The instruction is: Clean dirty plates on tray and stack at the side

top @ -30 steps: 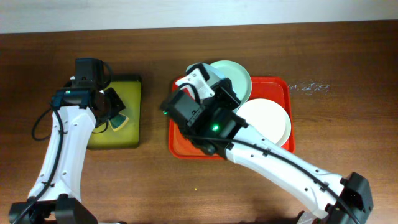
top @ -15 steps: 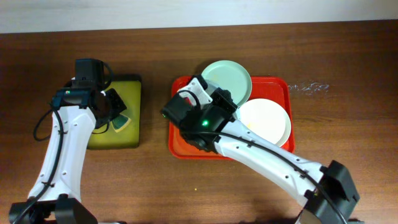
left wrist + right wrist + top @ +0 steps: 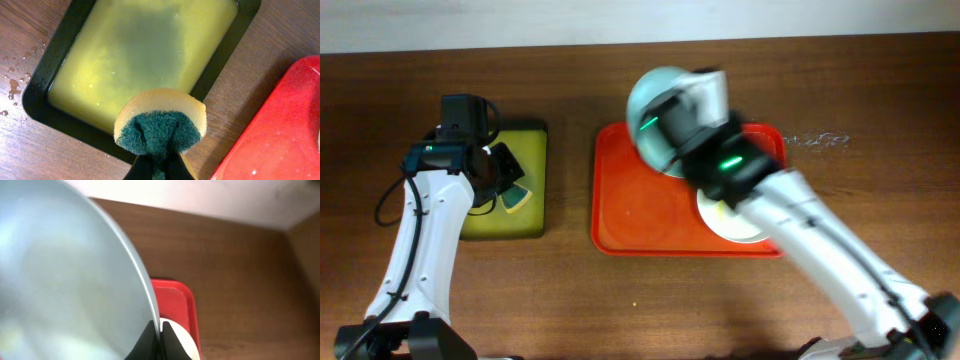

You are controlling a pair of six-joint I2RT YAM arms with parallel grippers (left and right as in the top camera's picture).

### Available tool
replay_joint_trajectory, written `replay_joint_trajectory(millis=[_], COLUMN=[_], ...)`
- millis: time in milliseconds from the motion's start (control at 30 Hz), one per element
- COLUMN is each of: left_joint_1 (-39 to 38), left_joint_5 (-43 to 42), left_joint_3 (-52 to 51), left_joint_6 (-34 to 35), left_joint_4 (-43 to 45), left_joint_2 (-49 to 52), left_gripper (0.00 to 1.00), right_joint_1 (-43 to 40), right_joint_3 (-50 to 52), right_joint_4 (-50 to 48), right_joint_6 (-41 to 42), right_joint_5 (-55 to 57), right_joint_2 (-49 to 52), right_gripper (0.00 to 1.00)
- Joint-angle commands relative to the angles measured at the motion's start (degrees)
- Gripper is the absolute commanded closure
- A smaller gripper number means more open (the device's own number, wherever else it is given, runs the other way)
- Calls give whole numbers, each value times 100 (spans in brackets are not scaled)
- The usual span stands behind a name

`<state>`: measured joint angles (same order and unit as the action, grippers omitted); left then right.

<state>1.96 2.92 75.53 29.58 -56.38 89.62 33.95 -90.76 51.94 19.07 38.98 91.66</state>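
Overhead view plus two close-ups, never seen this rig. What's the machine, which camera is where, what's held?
Two white robot arms at a wooden table, each ending in a two-finger gripper. The wide picture comes from a fixed camera above; each close-up comes from a camera on one wrist. On the table: a red tray with a white plate on it, and a smaller yellow-green tray. The left gripper pinches a yellow-and-green sponge over that small tray. The right gripper clamps the rim of a pale mint plate, held raised over the red tray.
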Motion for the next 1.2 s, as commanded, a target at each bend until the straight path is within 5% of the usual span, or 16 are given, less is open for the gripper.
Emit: replay_joint_trajectory(millis=[0,67,200,400,467,633,733,867,1000,1067,1133,1167], left_joint_1=[7,7,7,7,7,7,7,7,7,7,7,7], left_joint_5=[-61,-63,-61,-59,-59,-61,-61,-61,-61,-61,-61,-61], left_joint_3=[-13,-13,-15,-50,-50,-50,-50,-50,-50,-50,-50,-50], left_joint_6=[-94,-94,-94,-94,-94,-94,-94,-94,-94,-94,-94,-94], left_joint_4=[-2,9,66,168,168,164,168,166,166,168,181,186], left_joint_2=[-94,-94,-92,-92,-92,-92,-92,-92,-92,-92,-92,-92], left_gripper=[100,100,100,100,100,100,100,100,100,100,100,100], right_joint_1=[-2398,-3991,-6037,-6951,-6951,-6953,-6502,-4315,-2870,-2754,-2754,-2736], right_joint_3=[9,269,645,645,645,378,223,225,225,225,225,238], right_joint_4=[17,33,-168,-656,-682,-422,-662,-1102,-1910,-1897,-1801,-1821], right_joint_6=[-214,-538,-601,-686,-686,-684,-686,-1834,-2002,-1633,-1537,-1541], right_joint_5=[-4315,-5512,-5641,-5611,-5254,-5386,-6677,-6380,-4498,-4472,-4500,-4745], right_joint_2=[55,372,1224,2409,2415,1836,990,1250,2391,2752,2809,2817], right_gripper=[96,96,96,96,58,54,48,15,11,12,40,41])
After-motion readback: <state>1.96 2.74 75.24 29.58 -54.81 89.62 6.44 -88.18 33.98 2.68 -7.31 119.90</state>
